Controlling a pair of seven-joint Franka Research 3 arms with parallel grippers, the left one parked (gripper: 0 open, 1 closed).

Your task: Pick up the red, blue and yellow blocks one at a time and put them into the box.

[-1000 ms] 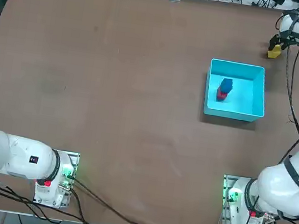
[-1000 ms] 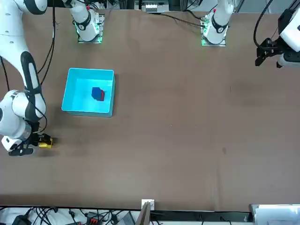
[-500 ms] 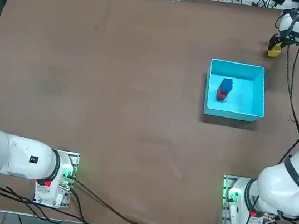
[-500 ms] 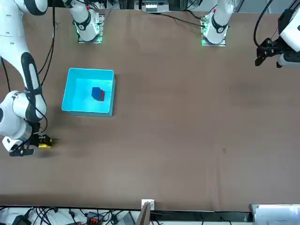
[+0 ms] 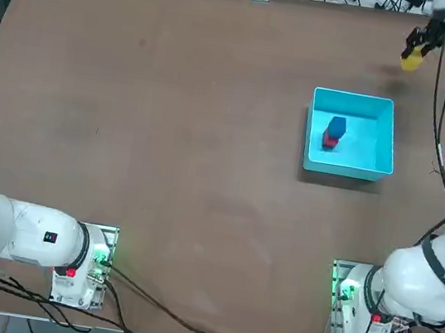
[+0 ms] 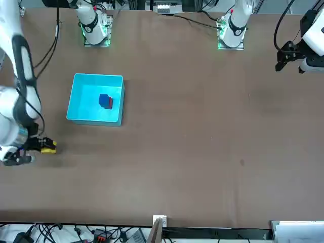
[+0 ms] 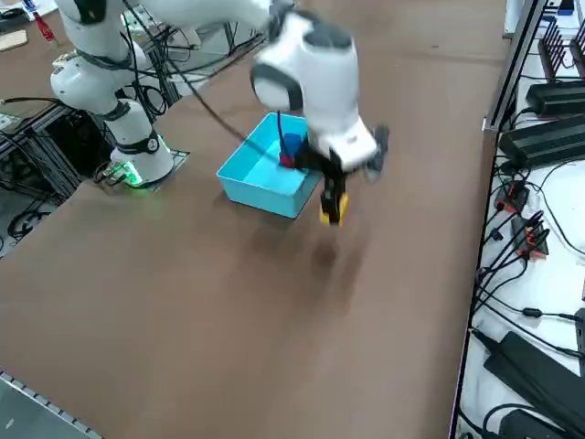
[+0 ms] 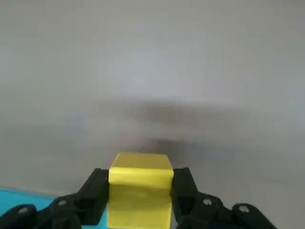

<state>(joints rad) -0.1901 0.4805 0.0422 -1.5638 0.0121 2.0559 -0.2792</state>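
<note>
My right gripper (image 5: 413, 54) is shut on the yellow block (image 5: 411, 61), holding it in the air above the table beyond the far right corner of the box (image 5: 378, 165). In the wrist view the yellow block (image 8: 140, 193) sits squeezed between both fingers (image 8: 93, 191), with its shadow on the table below. The right side view shows the gripper (image 7: 331, 203) and the yellow block (image 7: 330, 210) hanging just off the box's (image 7: 251, 185) far wall. The blue block (image 5: 337, 127) and the red block (image 5: 330, 139) lie together inside the box. From the front, the yellow block (image 6: 48, 148) is off the box's (image 6: 82, 119) corner.
Brown tabletop stretches wide to the left of the box. Cables and power strips (image 7: 539, 137) lie along the table's right edge. The arm bases (image 5: 356, 308) stand at the near edge.
The right gripper has risen from the table with the yellow block in it; the block's shadow now lies apart beneath it. The box and the other two blocks have not moved.
</note>
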